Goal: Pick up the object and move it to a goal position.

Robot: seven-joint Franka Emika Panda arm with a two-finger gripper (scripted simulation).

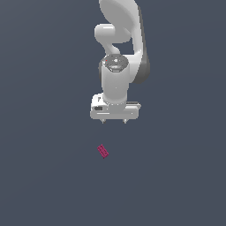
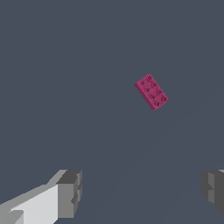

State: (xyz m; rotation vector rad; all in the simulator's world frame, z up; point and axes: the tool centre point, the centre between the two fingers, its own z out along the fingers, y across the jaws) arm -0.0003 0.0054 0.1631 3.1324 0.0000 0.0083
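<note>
Since nothing touches it, the magenta-pink studded brick [image 1: 103,151] lies flat and free on the dark grey floor [image 1: 44,176], studs up, its long side turned at a slant rather than square to the frame. In the exterior view it sits below the gripper and a little toward that view's left, apart from the fingertips, so it looks as if it waits where it was set down for the pick, not yet reached. No goal marker shows in either picture, so where it must end up cannot be told.

Outward from the brick, the white gripper [image 1: 114,121] hangs above the floor with its fingers pointing straight down. Its jaws stand wide apart and hold nothing; the wrist view shows the two grey finger pads [image 2: 70,192] far from each other with bare floor between them, and the brick [image 2: 152,92] lies off that line, away from the gap.

Behind the hand, the white Panda arm [image 1: 119,39] rises upright, its upper links folded over the wrist, so the tool is carried vertically. That pose suits a top-down grasp; I judge the hand must first shift over the brick, perhaps turn to match its slant, then descend.
</note>
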